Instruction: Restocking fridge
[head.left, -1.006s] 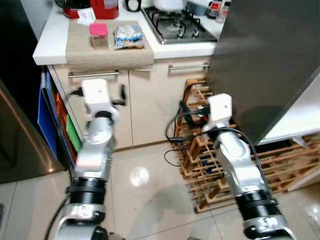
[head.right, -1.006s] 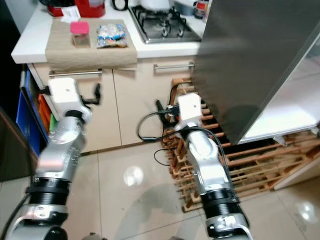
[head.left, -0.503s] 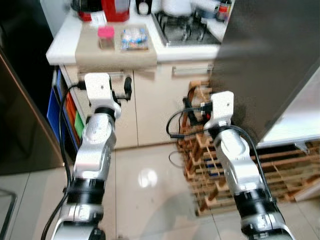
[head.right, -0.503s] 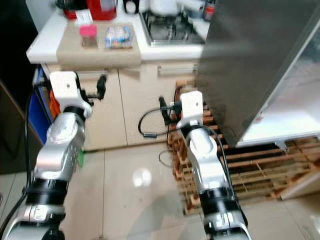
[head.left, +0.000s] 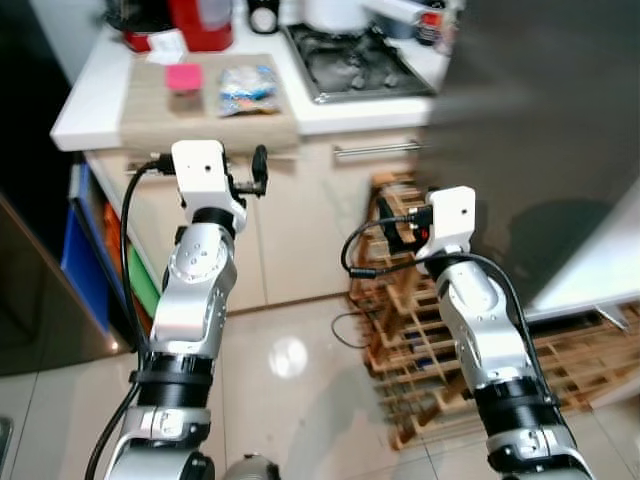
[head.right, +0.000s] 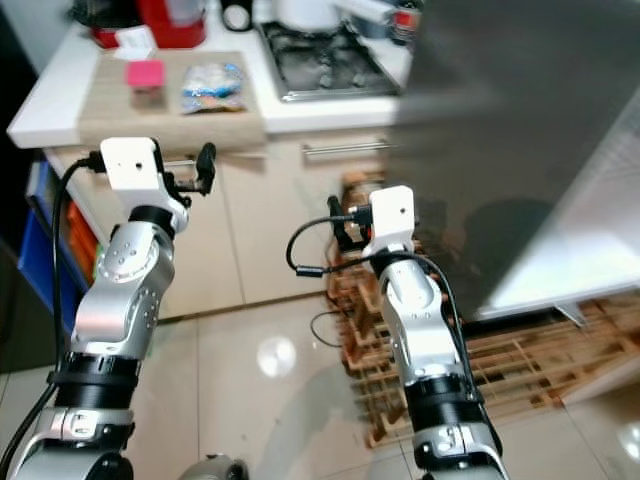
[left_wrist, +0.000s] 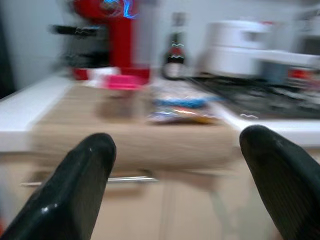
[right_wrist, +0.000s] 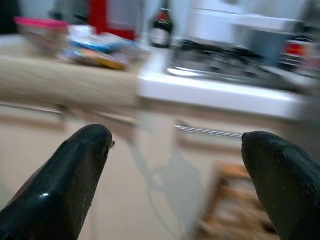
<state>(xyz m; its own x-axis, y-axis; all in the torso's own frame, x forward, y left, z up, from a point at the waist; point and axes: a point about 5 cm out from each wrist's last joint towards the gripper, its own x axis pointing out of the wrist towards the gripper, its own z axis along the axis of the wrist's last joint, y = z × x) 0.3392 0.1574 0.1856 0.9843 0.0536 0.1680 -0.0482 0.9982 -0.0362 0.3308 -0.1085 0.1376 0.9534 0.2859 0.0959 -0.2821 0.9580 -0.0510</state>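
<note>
Two grippers hang empty in front of a kitchen counter as the robot faces its restocking job. In the head views the left gripper (head.left: 250, 178) sits in the left centre of the frame, level with the cabinet handle (head.left: 372, 150), fingers spread wide with nothing between them; the right gripper (head.left: 392, 224) sits just right of centre, before a wooden wine rack (head.left: 420, 330), its fingers likewise parted and holding nothing.

The goods to be stocked lie in the upper left of the frame on a tan cloth (head.left: 210, 112) draped over the white counter (head.left: 80, 110): a pink-lidded container (head.left: 183, 82) and, just beside it, a blue-printed snack packet (head.left: 247, 86). Behind them stand a red appliance (head.left: 200, 15) and a gas hob (head.left: 360, 60). A grey fridge door (head.left: 540, 130) fills the right of the frame.

Judged from this, both items are yet to be picked up. The risks: the cloth overhangs the counter edge, so a finger catching it on approach could drag both items off; the open door stands close to the right arm and could be struck in a turn; the blurred wrist views suggest motion, which could spoil aim
</note>
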